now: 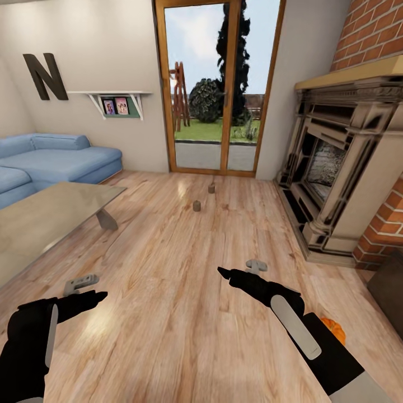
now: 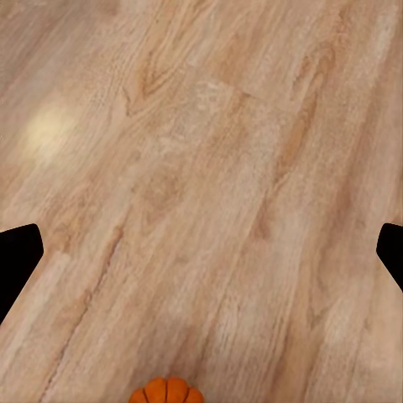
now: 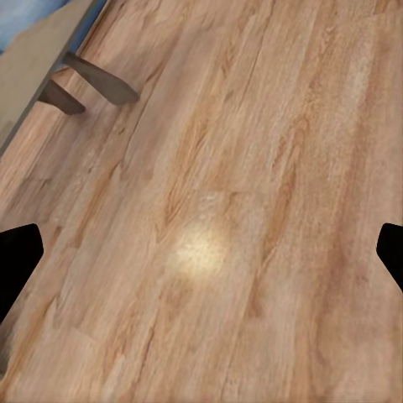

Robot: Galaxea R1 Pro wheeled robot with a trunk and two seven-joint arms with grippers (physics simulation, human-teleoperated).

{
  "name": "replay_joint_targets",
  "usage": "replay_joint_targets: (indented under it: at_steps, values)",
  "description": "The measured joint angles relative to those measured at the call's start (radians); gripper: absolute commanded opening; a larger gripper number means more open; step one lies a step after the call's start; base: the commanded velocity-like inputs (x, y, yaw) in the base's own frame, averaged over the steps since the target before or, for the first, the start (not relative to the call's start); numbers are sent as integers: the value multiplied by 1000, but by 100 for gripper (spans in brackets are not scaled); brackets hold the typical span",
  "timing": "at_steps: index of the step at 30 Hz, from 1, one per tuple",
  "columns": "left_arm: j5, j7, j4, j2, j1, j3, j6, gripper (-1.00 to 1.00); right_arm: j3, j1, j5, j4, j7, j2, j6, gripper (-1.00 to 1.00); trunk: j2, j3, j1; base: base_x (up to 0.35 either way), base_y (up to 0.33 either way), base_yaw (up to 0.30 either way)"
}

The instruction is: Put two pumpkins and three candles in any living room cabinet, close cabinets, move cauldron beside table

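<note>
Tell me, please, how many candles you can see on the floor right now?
2. One small brownish-grey cylindrical candle stands on the wooden floor mid-room; the other stands farther off, nearer the glass door. A third may be out of view.

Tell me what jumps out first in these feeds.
The big ornate fireplace set in brick on the right, and the glass door straight ahead with garden beyond. Two small candles stand on the bare wood floor in front of the door. A pumpkin peeks out beside the right arm, low right.
</note>
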Motion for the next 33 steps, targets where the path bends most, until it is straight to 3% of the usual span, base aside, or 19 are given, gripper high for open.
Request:
replay_joint_targets:
  at_steps: [9,14,18,20,23,26,28,30,33]
  values:
    - [6,0,1,1,0,2,1,100,-4,0,0,0,-2,1,6,100,-63,-28,35,0,0,0]
    - [47,-3,9,11,-1,49,1,100,-5,0,0,-2,-1,0,3,100,-98,-44,54,0,0,0]
    - [66,-5,51,21,-1,59,1,100,-3,0,0,-2,-3,0,3,100,-126,-56,69,0,0,0]
    - [67,-6,109,45,1,61,-1,100,-3,0,0,-2,-4,1,3,100,-140,-63,77,0,0,0]
    - [81,-16,269,107,3,61,-6,100,-3,0,0,-2,-6,1,3,100,-161,-72,88,0,0,0]
    - [143,-67,436,166,3,59,-12,100,-3,0,0,-3,-7,1,9,100,-182,-82,100,0,0,0]
    - [178,-96,502,195,2,58,-16,100,-2,0,-1,-3,-7,2,13,100,-196,-88,107,0,0,0]
    - [192,-106,526,207,3,56,-25,100,-2,0,-2,-4,-7,3,15,100,-210,-94,115,0,0,0]
    - [204,-114,588,209,3,53,-113,100,-1,0,-3,-4,-6,4,16,100,-231,-103,127,0,0,0]
